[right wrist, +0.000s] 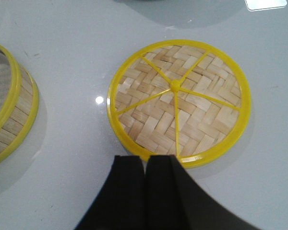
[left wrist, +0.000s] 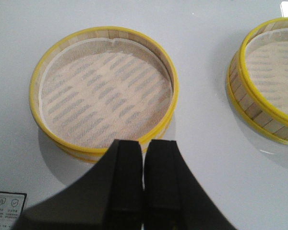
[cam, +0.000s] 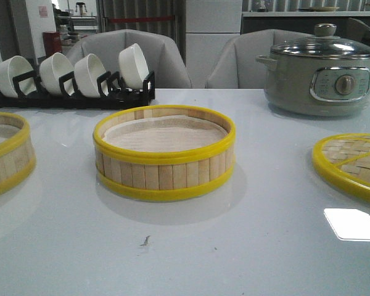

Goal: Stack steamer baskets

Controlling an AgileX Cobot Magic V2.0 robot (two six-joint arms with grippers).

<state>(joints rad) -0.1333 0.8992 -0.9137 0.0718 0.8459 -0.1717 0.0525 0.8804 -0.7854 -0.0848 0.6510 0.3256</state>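
Observation:
Two steamer baskets stand apart on the white table. One basket [cam: 164,176] sits at the middle, its pale liner showing; it also appears as the basket [left wrist: 259,112] at the right edge of the left wrist view and the basket [right wrist: 24,103] in the right wrist view. The other basket [cam: 9,157] lies at the left edge. My left gripper [left wrist: 144,142] hovers shut and empty high above the table, near that left basket [left wrist: 36,91]. My right gripper [right wrist: 145,157] is shut and empty high above the table, short of the flat woven lid [right wrist: 177,100]. Neither gripper shows in the front view.
The woven lid [cam: 354,163] lies flat at the right edge. A black rack of white bowls [cam: 74,77] stands at the back left, an electric pot [cam: 320,71] at the back right. Two grey chairs are behind the table. A label [left wrist: 7,208] is stuck near the left arm.

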